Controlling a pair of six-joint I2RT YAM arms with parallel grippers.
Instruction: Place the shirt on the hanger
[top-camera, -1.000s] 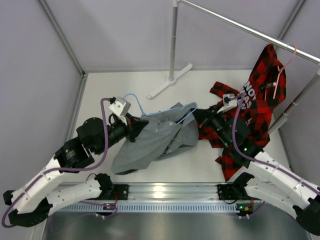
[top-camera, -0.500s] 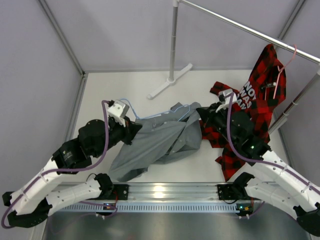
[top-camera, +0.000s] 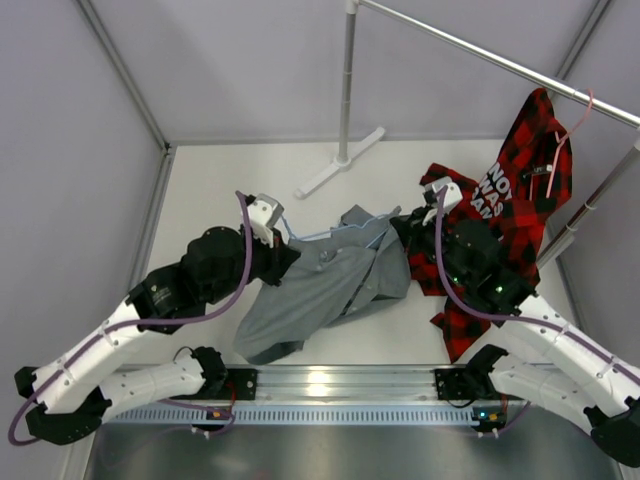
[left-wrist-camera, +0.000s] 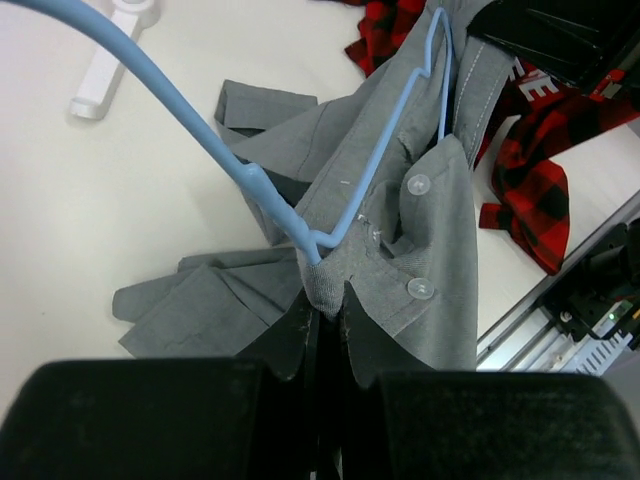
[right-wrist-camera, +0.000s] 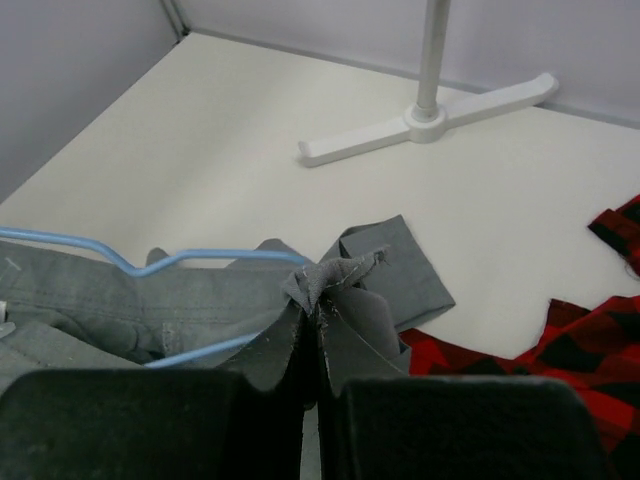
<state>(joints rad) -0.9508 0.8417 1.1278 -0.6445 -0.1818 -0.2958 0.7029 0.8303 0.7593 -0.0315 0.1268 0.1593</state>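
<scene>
The grey-green shirt (top-camera: 335, 280) hangs bunched between my two grippers above the table. The light-blue wire hanger (left-wrist-camera: 360, 190) runs through its collar area, its hook (left-wrist-camera: 130, 60) sticking out to the upper left. My left gripper (left-wrist-camera: 325, 300) is shut on a fold of the shirt's button placket, right where the hanger wire ends. My right gripper (right-wrist-camera: 318, 300) is shut on a pinch of the shirt's edge; the hanger wire (right-wrist-camera: 200, 258) shows just left of it. From above, the left gripper (top-camera: 282, 255) and right gripper (top-camera: 400, 232) hold opposite ends of the shirt.
A red-and-black plaid shirt (top-camera: 520, 180) hangs on a pink hanger (top-camera: 570, 125) from the rail at the right and drapes onto the table. The white rack foot (top-camera: 340, 160) stands at the back. The rail base (top-camera: 340, 385) runs along the near edge.
Both grippers have turned, carrying the shirt and hanger. The left gripper has come down a little; the shirt is more bunched between the grippers.
</scene>
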